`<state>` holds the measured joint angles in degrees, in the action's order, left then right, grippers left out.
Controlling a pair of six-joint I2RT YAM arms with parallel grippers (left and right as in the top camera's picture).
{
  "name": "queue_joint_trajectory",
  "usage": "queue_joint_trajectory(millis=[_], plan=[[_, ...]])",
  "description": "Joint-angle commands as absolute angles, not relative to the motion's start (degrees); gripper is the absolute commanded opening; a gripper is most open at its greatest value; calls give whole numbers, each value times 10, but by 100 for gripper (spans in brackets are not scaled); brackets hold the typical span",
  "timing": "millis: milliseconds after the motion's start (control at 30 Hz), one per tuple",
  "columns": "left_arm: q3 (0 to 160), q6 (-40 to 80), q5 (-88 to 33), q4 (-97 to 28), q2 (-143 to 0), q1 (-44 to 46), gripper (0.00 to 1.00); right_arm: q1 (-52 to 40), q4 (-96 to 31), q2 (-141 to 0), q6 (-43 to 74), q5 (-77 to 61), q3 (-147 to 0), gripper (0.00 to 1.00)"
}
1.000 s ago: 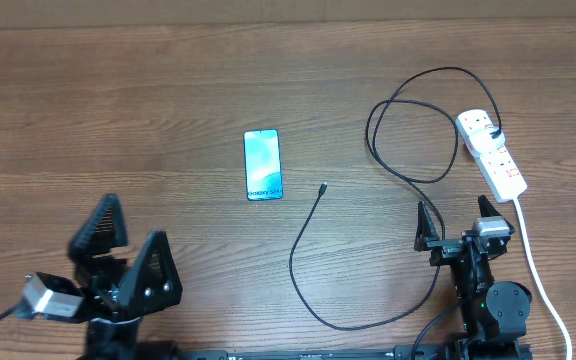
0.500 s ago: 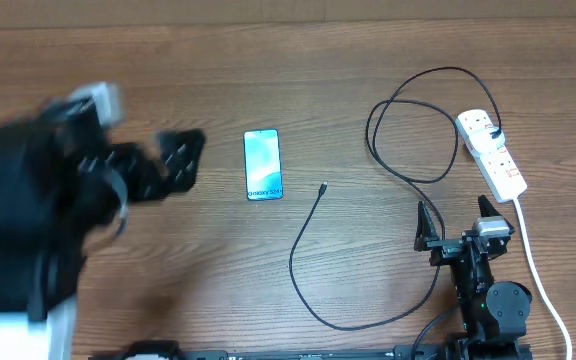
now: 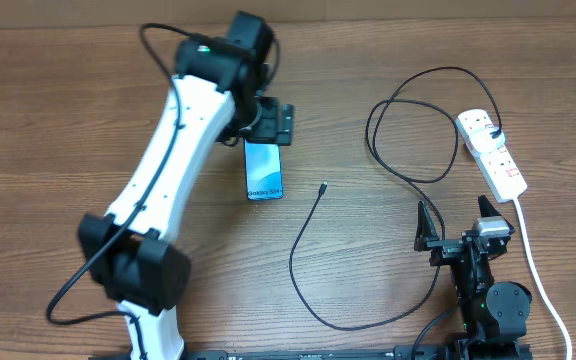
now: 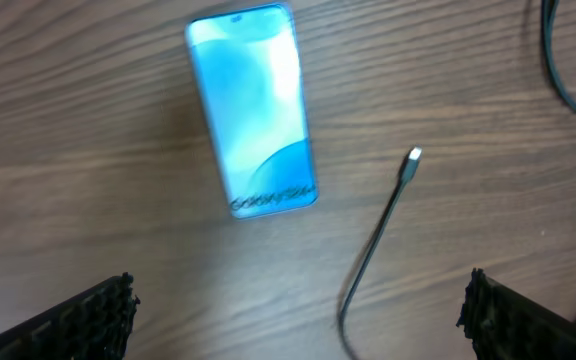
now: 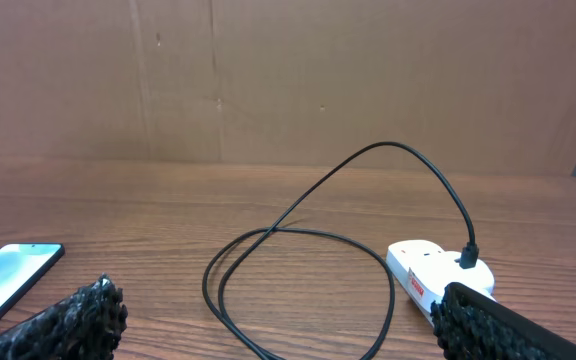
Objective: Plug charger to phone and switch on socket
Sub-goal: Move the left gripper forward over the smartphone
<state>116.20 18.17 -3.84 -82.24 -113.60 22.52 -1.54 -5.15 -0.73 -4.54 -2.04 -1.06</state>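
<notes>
The left gripper (image 3: 260,130) is hanging with its jaws spread wide and is grasping nothing. It is hovering over the far end of the phone (image 3: 264,172). The right gripper (image 3: 455,225) is also standing released and empty, held towards 3 o'clock above the table (image 3: 68,120) in the overhead view.

In my judgement, the main danger is lying in the small connector tip (image 4: 411,158) of the charger (image 3: 303,270). It is lying flat on the wood, so closing fingers may be pushing it away or turning it instead of catching it. A low descent here may also be knocking the phone out of line, and then the port is not facing the tip any more. The long loops of cable may be dragging on the socket (image 3: 493,150) when the tip is being lifted.

In the left wrist view, the phone is lying at 12 o'clock from the gap between the jaws, screen up. The tip is lying at about 1 o'clock, near the phone's lower corner but apart from it. In the overhead view, the socket is lying at 1 o'clock from the right gripper.
</notes>
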Motion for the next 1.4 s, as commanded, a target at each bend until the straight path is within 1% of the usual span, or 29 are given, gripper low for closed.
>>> queue_joint_trajectory(millis=[0,267,367,733,900,1200,1367], plan=[[1181,208,-48,-811,-1170,237,100,-13,-48,-2,-48,-15,-5,100],[1181,322,-8,-795,-1256,230,100,-13,-48,-2,-48,-15,-5,100],[1181,337,-16,-787,-1295,229,100,-13,-48,-2,-48,-15,-5,100],[1179,328,-15,-782,-1371,214,100,-13,-48,-2,-48,-15,-5,100],[1177,258,-41,-760,-1384,208,99,-13,-48,-2,-48,-15,-5,100],[1174,213,-45,-721,-1385,206,99,-13,-48,-2,-48,-15,-5,100],[1164,209,-41,-715,-1385,206,99,-13,-48,-2,-48,-15,-5,100]])
